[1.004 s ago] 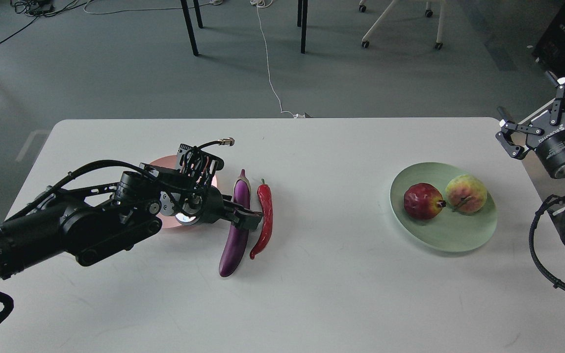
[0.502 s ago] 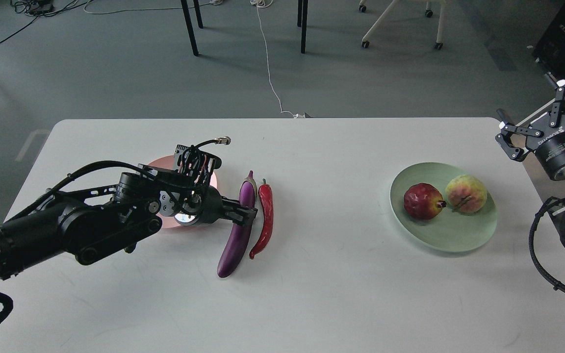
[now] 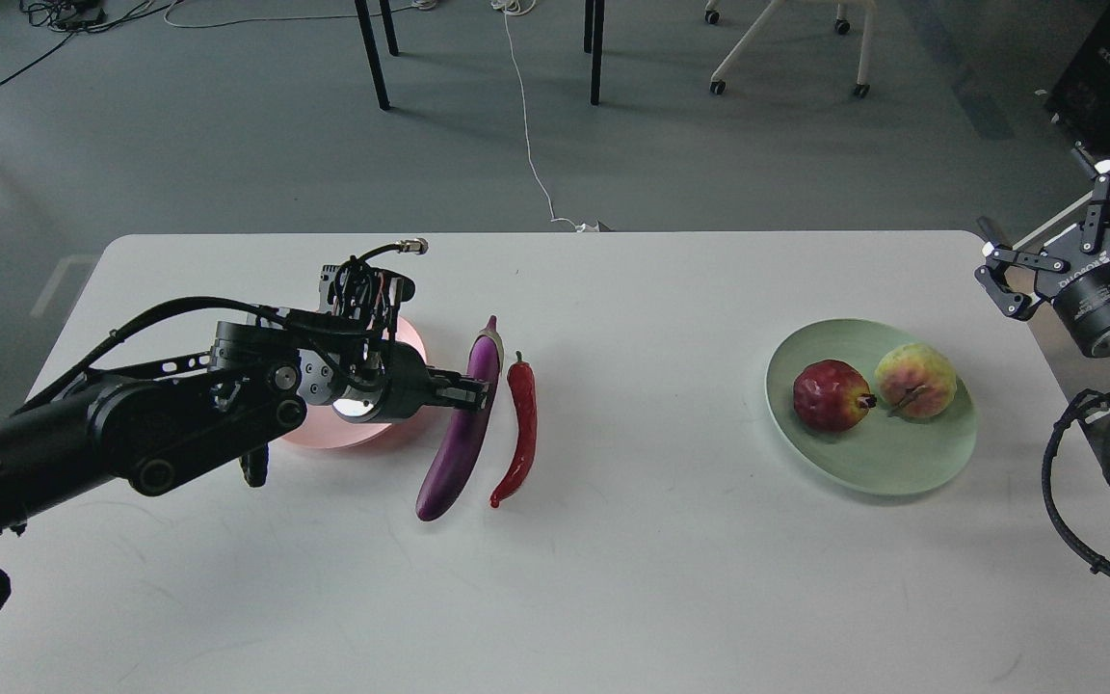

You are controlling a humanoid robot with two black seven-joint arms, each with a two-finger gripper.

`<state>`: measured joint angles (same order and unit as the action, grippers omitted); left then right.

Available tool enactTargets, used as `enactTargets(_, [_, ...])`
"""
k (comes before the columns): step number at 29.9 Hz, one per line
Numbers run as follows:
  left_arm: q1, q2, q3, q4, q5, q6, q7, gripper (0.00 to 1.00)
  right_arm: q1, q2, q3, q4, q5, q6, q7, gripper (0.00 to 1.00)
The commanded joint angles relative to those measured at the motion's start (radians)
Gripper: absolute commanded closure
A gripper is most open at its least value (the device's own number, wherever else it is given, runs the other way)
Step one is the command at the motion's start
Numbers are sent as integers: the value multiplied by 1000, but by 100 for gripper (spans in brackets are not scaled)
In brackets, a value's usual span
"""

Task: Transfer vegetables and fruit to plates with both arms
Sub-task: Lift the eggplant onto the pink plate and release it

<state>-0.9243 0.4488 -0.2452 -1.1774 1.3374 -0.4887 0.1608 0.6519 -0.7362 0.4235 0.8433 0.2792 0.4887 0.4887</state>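
Purple eggplant (image 3: 459,429), pinched mid-length by left pincer (image 3: 463,393), slants cap-end away; right pincer (image 3: 1046,241) spread

**Grey floor beyond a white surface**

The matte white round-cornered surface (image 3: 613,578) fills the foreground. Behind it lies grey-green floor (image 3: 227,145), crossed by a thin white cable (image 3: 528,145), with black furniture legs (image 3: 372,53) and a white wheeled chair base (image 3: 786,48).

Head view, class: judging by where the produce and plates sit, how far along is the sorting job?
Done: the pomegranate and yellow-green fruit lie on the mint plate. In hand: the left gripper grips the eggplant at its middle, beside the pink plate. Left: the held eggplant, and the chili pepper lying on the table, must reach the pink plate. The right gripper hangs open, empty.
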Motion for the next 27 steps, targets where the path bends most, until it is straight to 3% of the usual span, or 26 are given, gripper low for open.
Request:
enactTargets(1, [-56,42,-6,-8,-104,0,0,72,0,0,0,0,0,0,0,5])
enactTargets(4, [-88,112,-3,1,-103,0,-38,72,0,0,0,2,-2,0,0,5])
enactTargets(8, [-99,189,14,19,-42,0,-202,71,0,0,0,3,-12,0,0,5])
enactTargets(10, [-88,238,17,33,40,0,-250,69,0,0,0,3,-14,0,0,5])
enactTargets(15, [-10,281,15,93,154,0,-299,65,0,4,-2,3,-15,0,0,5])
enactTargets(18, [21,277,17,125,155,59,-299,53,0,3,-5,3,-15,0,0,5])
enactTargets(22, [47,272,17,150,151,94,-300,46,-2,1,-5,3,-25,0,0,5])
enactTargets(27, [44,277,12,151,144,94,-300,22,-2,0,-5,3,-26,0,0,5])
